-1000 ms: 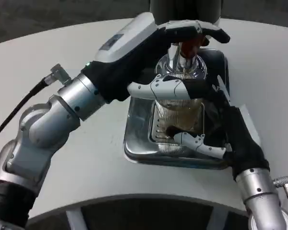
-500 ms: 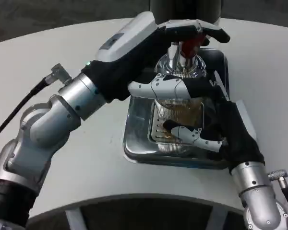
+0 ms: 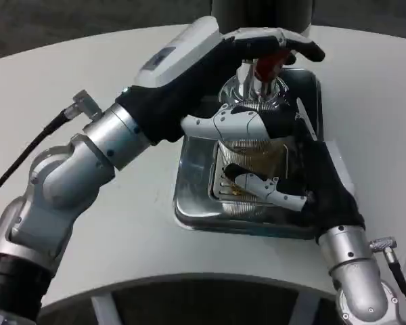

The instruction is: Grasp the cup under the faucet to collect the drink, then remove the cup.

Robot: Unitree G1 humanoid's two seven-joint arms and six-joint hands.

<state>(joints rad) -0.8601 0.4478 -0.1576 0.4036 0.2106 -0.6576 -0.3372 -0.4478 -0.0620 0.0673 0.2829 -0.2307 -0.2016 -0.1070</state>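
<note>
A clear ribbed cup point(image 3: 254, 161) holding brownish drink stands on the metal drip tray point(image 3: 196, 203) under the chrome faucet point(image 3: 256, 87). My right hand point(image 3: 284, 169) reaches open around the cup from the right, thumb across its lower front. My left hand point(image 3: 257, 47) reaches in from the left and rests on top of the faucet's red lever point(image 3: 269, 64), fingers laid over it. Most of the cup's right side is hidden behind my right hand.
The dark dispenser body point(image 3: 260, 12) rises behind the faucet. My left forearm point(image 3: 115, 142) crosses the table's left half, a black cable point(image 3: 27, 152) trailing from it. The white round table point(image 3: 68, 68) ends at a curved front edge near the bottom.
My right hand has opened slightly around the cup, the thumb rising up its front, and the wrist has shifted slightly left. The left hand stays on the lever.
</note>
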